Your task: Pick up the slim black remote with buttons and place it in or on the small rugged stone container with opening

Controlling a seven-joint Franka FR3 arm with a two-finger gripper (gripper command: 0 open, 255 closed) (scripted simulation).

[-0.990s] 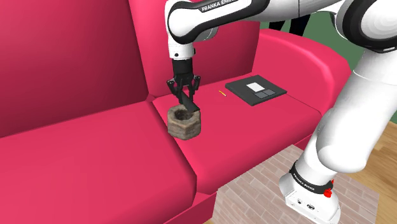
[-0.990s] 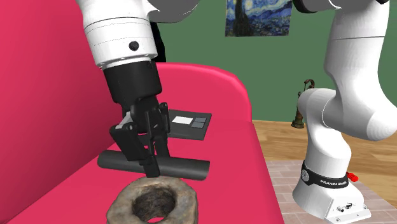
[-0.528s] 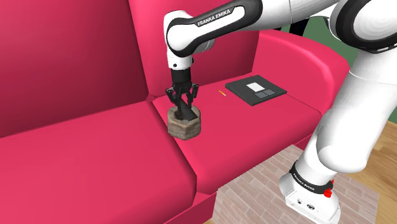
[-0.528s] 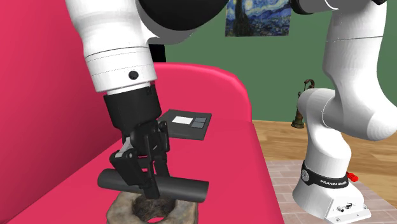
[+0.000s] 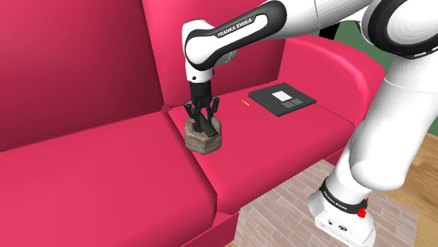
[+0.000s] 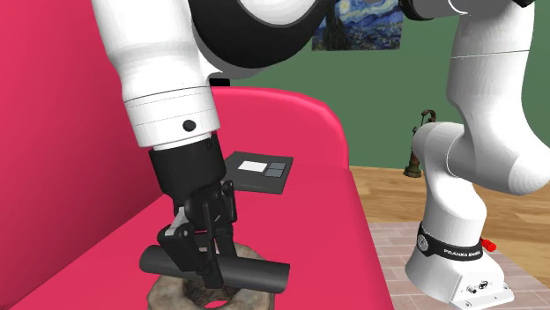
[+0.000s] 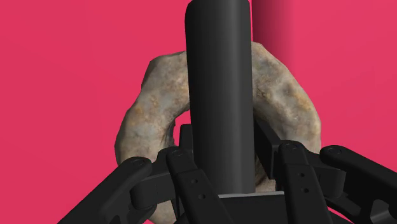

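Wrist view: remote point(image 7: 219, 76) in end effector point(image 7: 222, 159), across stone container point(image 7: 149, 121) rim

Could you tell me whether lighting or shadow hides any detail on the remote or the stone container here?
Wrist view: the black remote shows near-uniform dark, a faint sheen, no buttons legible; the stone container is evenly lit, mottling clear. Second exterior view: the gripper clasping the remote reads black on black. Shoulder view: flat light, no glare on the red sofa.
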